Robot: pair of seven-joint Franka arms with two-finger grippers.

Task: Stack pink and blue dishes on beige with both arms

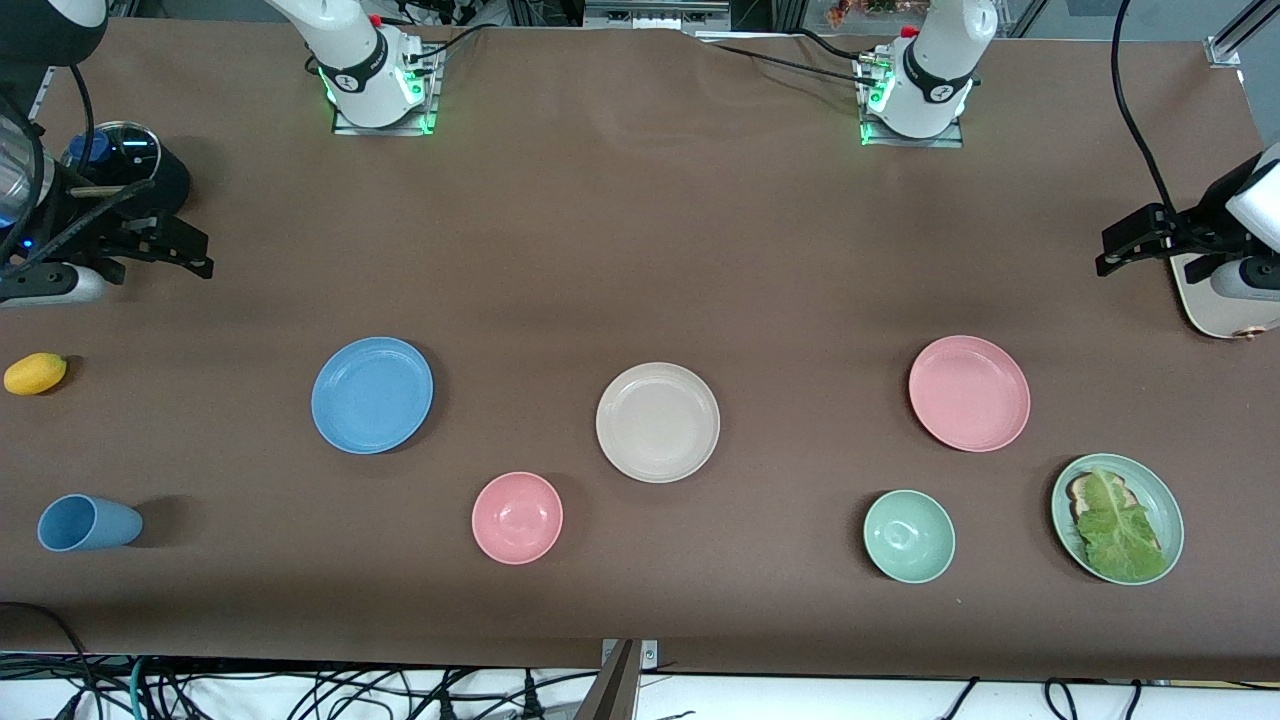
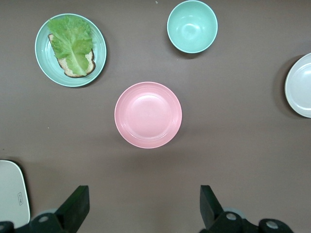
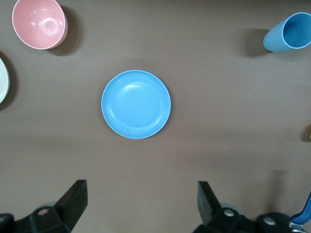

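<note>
The beige plate (image 1: 657, 422) lies mid-table. The blue plate (image 1: 372, 394) lies beside it toward the right arm's end, and it shows in the right wrist view as the blue plate (image 3: 136, 104). The pink plate (image 1: 969, 392) lies toward the left arm's end and shows again as the pink plate (image 2: 148, 115). My right gripper (image 1: 185, 250) hangs open over bare table at its end, its gripper (image 3: 142, 191) empty. My left gripper (image 1: 1115, 250) hovers open beside the toaster; its gripper (image 2: 144, 194) holds nothing. Both are well apart from the plates.
Nearer the front camera stand a pink bowl (image 1: 517, 517), a green bowl (image 1: 909, 536), a green plate with toast and lettuce (image 1: 1117, 518) and a blue cup set upright. A lemon (image 1: 35, 373), a dark lidded pot (image 1: 125, 165) and a cream toaster (image 1: 1225, 305) sit at the table's ends.
</note>
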